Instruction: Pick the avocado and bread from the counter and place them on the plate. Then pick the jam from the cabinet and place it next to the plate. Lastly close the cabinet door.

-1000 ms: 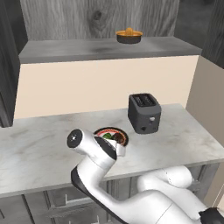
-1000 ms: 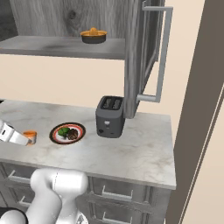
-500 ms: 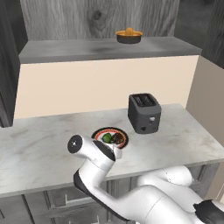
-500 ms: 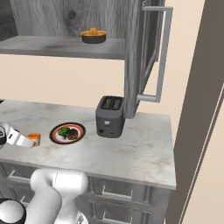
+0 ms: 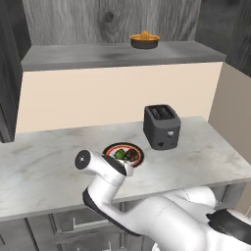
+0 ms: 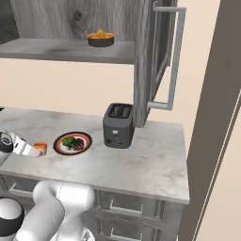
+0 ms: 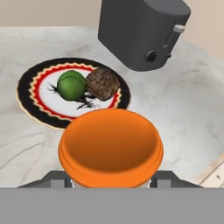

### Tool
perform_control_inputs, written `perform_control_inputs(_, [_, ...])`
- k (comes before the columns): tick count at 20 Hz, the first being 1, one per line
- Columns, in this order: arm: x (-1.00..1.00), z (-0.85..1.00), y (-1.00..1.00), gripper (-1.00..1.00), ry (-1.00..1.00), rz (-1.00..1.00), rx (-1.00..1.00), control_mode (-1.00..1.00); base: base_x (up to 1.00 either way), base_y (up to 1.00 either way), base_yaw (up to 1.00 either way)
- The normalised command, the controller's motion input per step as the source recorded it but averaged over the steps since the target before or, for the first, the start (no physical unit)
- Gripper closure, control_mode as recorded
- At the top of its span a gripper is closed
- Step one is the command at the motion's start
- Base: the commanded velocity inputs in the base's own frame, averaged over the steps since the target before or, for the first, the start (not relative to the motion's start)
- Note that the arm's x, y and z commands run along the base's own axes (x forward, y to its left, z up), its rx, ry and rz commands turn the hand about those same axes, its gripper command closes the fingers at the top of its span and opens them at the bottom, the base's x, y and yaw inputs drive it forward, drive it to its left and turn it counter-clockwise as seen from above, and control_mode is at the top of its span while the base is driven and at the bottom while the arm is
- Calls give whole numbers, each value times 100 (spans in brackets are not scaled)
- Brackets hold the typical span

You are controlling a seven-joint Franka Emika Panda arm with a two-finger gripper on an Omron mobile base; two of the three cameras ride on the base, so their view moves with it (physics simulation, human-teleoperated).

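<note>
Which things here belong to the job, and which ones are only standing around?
Job:
avocado and bread, both on the plate
jam, in the gripper
counter
cabinet, with its door open

Not part of it:
toaster
dark bowl on the cabinet shelf

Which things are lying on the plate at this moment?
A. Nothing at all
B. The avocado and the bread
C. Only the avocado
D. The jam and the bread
B: in the hand view the green avocado and the brown bread sit side by side on the plate, while the orange jam is in the end effector, off the plate's rim.
</note>
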Motion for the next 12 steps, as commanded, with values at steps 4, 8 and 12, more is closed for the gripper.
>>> perform_control_inputs(4, [8, -21, 1, 100, -3, -5, 0, -100, 0, 0, 0])
perform_control_inputs(8, [11, -16, 1, 100, -9, -5, -1, -100, 0, 0, 0])
perform_control_inputs(12, [21, -14, 0, 100, -11, 0, -1, -100, 0, 0, 0])
